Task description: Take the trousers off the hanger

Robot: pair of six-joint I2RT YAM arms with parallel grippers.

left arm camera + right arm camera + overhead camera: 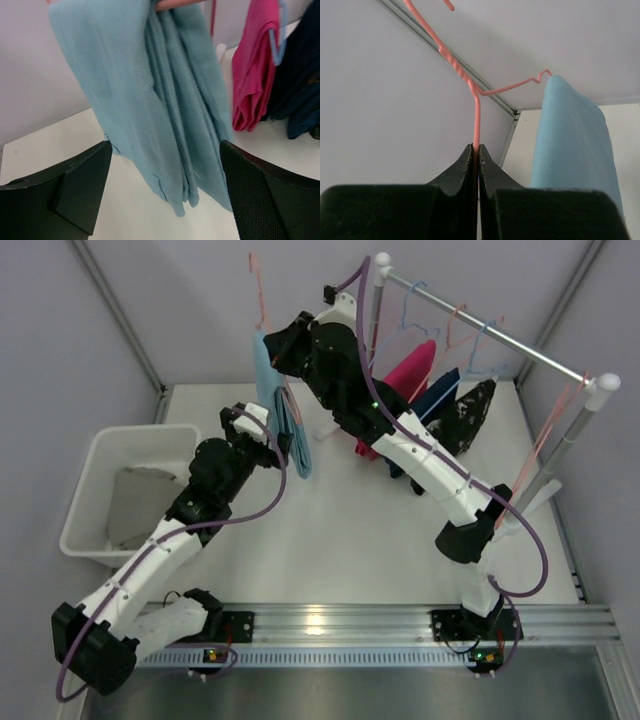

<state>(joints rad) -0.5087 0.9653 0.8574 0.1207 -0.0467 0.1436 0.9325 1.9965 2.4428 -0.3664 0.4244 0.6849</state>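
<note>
- Far left, the white bin (140, 431) already has the grey trousers (140, 505) lying inside.
- The left claw (164, 146) gapes wide and holds nothing. The blue trousers (150, 100) hang just ahead of it, draped over the pink hanger (477, 105).
- Risk here: a shallow bite catches only 1 fold, and the pull then snags the cloth on the hanger.
- The right claw (476, 150) is pinched tight on the thin hanger wire, which could twist or slip under the tug.
</note>
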